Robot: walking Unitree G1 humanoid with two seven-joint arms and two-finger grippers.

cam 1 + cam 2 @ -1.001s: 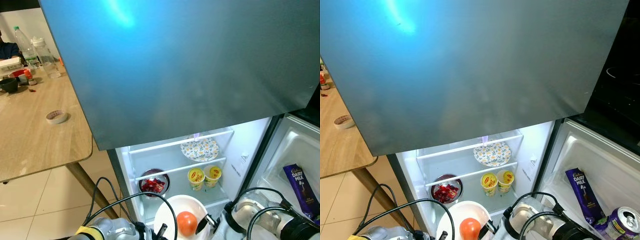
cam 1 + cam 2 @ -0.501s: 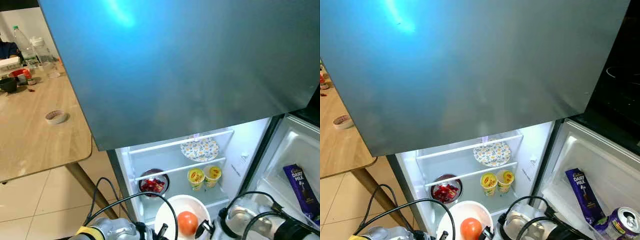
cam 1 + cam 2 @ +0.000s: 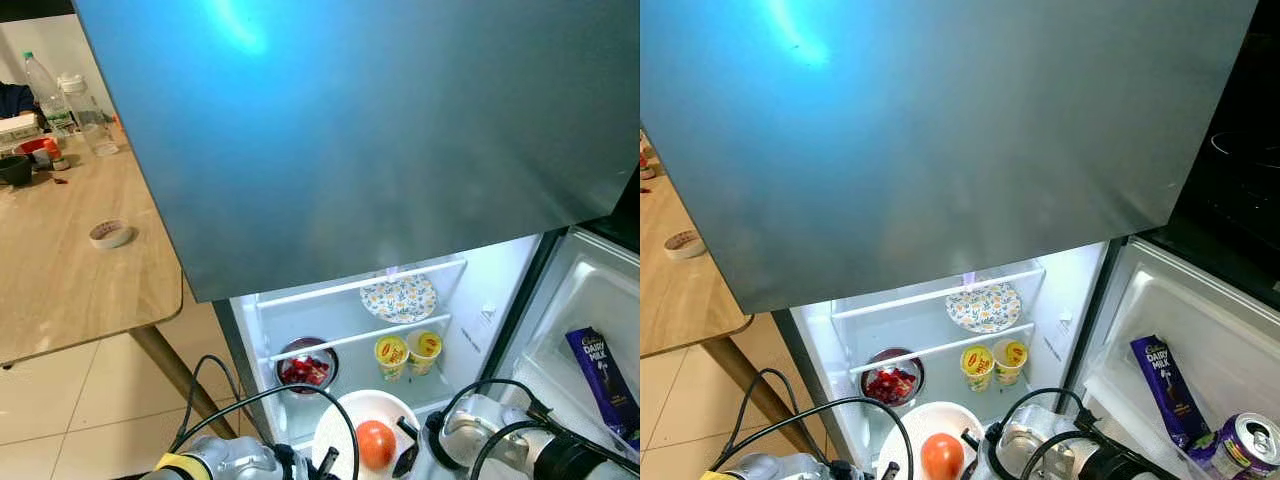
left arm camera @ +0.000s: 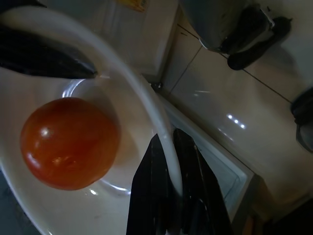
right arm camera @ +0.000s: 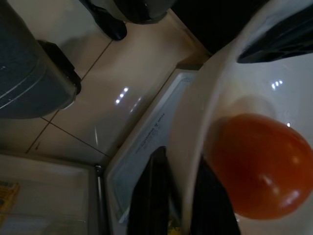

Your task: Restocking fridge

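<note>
- Tomato (image 3: 375, 444) sits in the white bowl (image 3: 335, 440), which I hold low in front of the open fridge (image 3: 350, 300).
- My left gripper (image 4: 168, 188) pinches the bowl's rim, one finger inside and one outside; my right gripper (image 5: 178, 196) pinches the opposite rim the same way.
- Since a second ago my right arm has slid in toward the bowl, and the bowl has shifted a little to the right; the tomato has not rolled.
- I judge this as squaring up both grips before pushing the bowl onto a shelf, so the placing is not yet done.
- Beyond the bowl, the lower shelf holds a dish of red food (image 3: 305, 368) and two yellow cups (image 3: 408, 352); the upper shelf holds a patterned plate (image 3: 398, 297).
- On the door (image 3: 590, 300) to my right stands a chocolate bar (image 3: 600, 378), with a can (image 3: 1245, 445) beside it.
- A wooden table (image 3: 70, 270) stands well apart on my left.
</note>
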